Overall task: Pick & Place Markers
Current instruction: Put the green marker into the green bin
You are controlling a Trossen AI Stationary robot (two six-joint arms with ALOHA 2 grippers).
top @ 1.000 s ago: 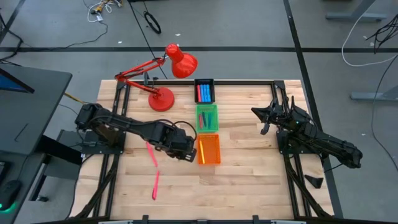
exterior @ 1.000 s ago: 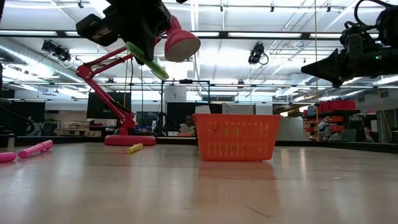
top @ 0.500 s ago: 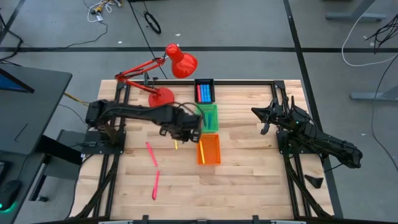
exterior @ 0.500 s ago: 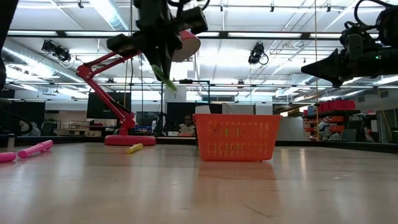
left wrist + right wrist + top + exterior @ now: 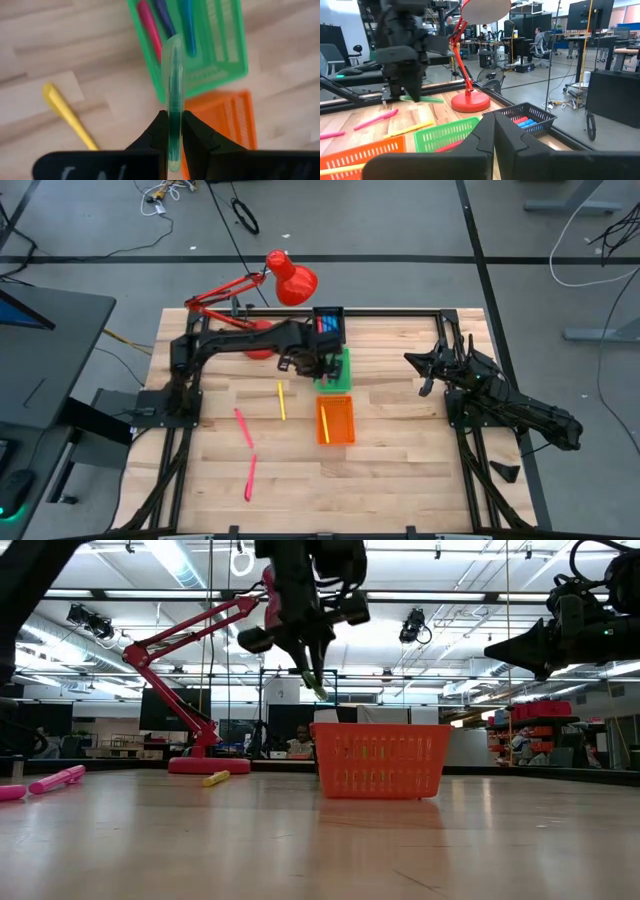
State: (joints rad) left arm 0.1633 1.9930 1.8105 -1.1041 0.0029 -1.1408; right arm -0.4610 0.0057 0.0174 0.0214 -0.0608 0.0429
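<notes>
Wooden table [image 5: 400,460] in a workshop; left tool [image 5: 172,131] pinches green marker [image 5: 173,85], right tool [image 5: 494,131] closed.

Pale wooden table [image 5: 400,460]; perforated plastic trays [image 5: 336,421]; translucent green marker [image 5: 173,85].

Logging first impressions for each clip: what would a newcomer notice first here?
The left end effector, shut on a green marker, hangs above the green tray at the table's middle. Behind it stands a red desk lamp. Two pink markers and a yellow marker lie loose on the wood.
</notes>
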